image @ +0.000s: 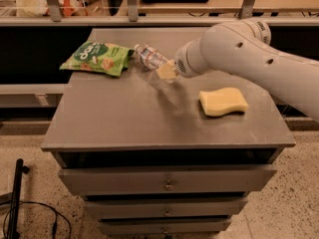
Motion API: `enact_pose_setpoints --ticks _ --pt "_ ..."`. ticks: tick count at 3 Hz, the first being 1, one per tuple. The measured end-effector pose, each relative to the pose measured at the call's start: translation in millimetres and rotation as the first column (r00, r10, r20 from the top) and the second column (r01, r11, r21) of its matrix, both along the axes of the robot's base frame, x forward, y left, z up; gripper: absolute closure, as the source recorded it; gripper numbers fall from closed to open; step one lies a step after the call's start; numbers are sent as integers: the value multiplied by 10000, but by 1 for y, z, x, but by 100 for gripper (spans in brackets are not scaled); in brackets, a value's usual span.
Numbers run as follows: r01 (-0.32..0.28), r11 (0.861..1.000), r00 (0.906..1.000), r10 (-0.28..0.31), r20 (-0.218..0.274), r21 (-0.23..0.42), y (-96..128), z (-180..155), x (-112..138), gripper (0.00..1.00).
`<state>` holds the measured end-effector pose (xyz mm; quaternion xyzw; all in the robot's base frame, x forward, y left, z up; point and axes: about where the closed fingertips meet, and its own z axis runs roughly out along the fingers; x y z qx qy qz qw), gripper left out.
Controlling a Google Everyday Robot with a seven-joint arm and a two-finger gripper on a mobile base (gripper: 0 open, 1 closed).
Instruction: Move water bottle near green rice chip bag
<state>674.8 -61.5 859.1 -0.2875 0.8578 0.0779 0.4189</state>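
Note:
The green rice chip bag (pixel 96 58) lies flat at the far left of the grey cabinet top (pixel 124 113). The clear water bottle (pixel 150 57), cap end toward the bag, is held just above the top, right beside the bag's right edge. My gripper (pixel 164 69) is shut on the bottle's lower end; one pale finger pad (pixel 167 70) shows in front of it. The white arm comes in from the right and hides the rest of the gripper.
A yellow wavy sponge (pixel 223 101) lies on the right part of the top. A shelf rail with metal posts (pixel 149 19) runs behind the cabinet. Drawers (pixel 169 183) are below the front edge.

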Motion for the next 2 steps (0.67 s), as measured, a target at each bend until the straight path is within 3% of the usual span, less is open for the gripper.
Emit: enact_pose_setpoints --ticks 2 --pt "-698 9973 9972 704 -257 248 28 1 0 100"
